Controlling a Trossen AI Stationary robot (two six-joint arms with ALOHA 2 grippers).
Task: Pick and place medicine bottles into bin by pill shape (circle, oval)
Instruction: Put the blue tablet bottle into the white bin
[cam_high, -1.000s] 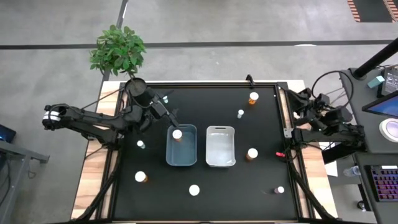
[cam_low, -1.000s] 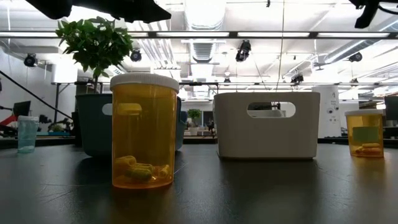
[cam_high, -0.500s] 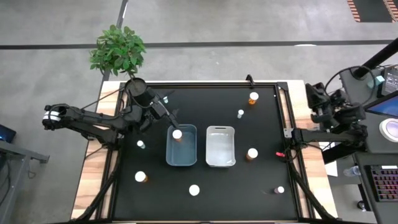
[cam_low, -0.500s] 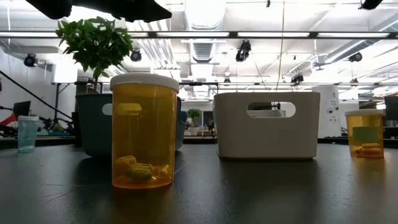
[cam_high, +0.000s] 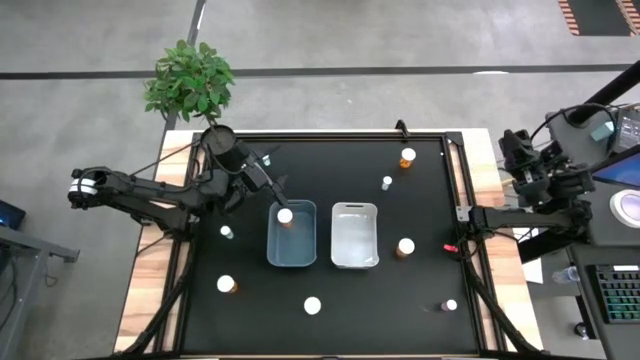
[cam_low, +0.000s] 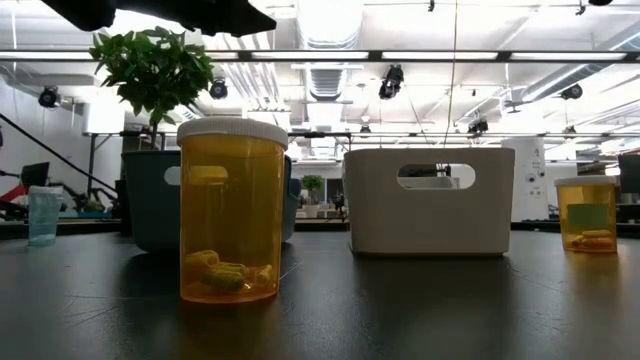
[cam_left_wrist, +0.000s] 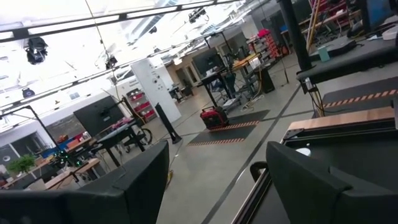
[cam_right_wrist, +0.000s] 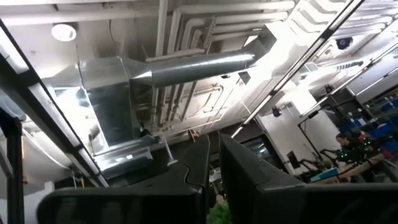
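Several medicine bottles with white caps stand on the black table: orange ones, a white-capped one, and tiny ones. One bottle stands inside the blue bin. The white bin stands beside it. My left gripper is open and empty above the blue bin's far left corner; its fingers also show apart in the left wrist view. My right gripper is shut, raised beside the table's right edge, pointing upward.
A potted plant stands at the far left corner beyond the table. In the low view an orange bottle stands nearest, another at the right, a teal one at the left. A monitor and keyboard sit off the right edge.
My right arm has risen and drawn back toward the table's right and far edge, tipping its gripper upward; it has left the top of the low view. My left arm and the bottles have kept still.
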